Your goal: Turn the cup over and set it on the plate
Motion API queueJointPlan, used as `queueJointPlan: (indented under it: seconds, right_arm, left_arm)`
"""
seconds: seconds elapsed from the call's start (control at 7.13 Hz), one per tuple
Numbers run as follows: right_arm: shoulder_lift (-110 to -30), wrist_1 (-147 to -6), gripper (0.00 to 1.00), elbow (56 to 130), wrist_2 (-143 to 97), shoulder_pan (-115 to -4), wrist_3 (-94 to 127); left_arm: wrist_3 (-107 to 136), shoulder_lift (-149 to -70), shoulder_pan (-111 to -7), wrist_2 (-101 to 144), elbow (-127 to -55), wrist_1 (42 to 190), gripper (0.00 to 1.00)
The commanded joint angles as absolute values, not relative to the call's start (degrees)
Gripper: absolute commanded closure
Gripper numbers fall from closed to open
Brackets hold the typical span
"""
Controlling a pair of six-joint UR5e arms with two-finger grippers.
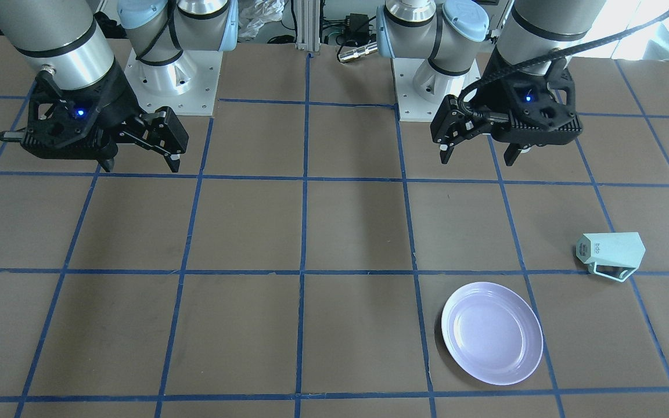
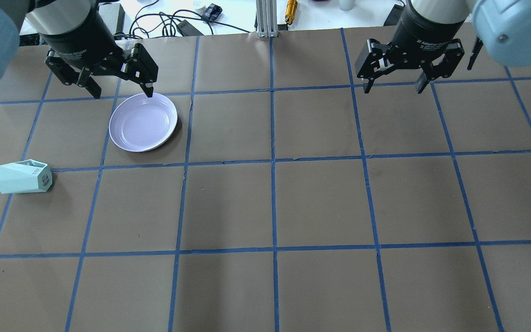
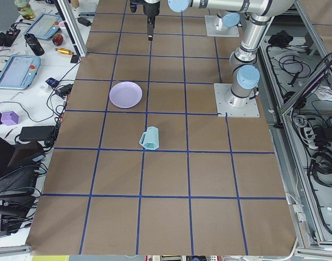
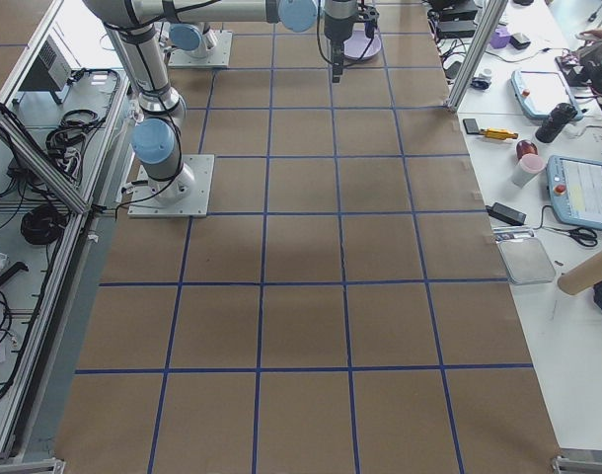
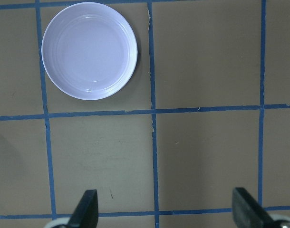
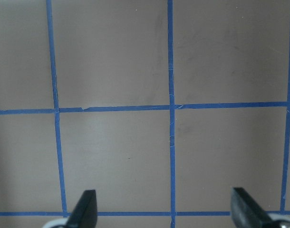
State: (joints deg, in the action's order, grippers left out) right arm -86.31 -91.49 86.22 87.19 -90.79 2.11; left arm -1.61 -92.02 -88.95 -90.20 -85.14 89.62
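The pale mint-green cup (image 2: 21, 177) lies on its side near the table's left edge, base with a dark mark toward the table's middle; it also shows in the front view (image 1: 613, 252) and the left side view (image 3: 150, 138). The lavender plate (image 2: 143, 122) sits empty, a grid square from the cup, also in the front view (image 1: 491, 332) and the left wrist view (image 5: 89, 51). My left gripper (image 2: 122, 93) is open, raised above the table by the plate's far rim. My right gripper (image 2: 393, 87) is open and empty, raised over bare table on the right.
The brown table carries a blue tape grid. The two arm base plates (image 1: 175, 81) (image 1: 436, 87) stand at the robot's edge. Cables, tablets and tools lie on the benches (image 3: 24, 70) (image 4: 567, 148) beyond the far edge.
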Motion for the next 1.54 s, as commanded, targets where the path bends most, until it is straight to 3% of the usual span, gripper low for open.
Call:
queueJointPlan:
  seconds: [0.0,0.7,1.4]
  right_arm:
    - [-86.3,-91.5,0.0,86.2,87.2,-90.8,2.1]
    - [-86.3,-91.5,0.0,86.2,87.2,-90.8,2.1]
    - [-86.3,-91.5,0.0,86.2,87.3,-90.8,2.1]
  left_arm:
    - [-10.1,-93.0,-81.3,-90.0,-85.3,91.0,0.0]
    - [-35.3,-98.1,-59.7,-90.1,-85.1,92.4,0.0]
    - [-51.0,-106.7,-47.1,-84.6,-84.4,85.3,0.0]
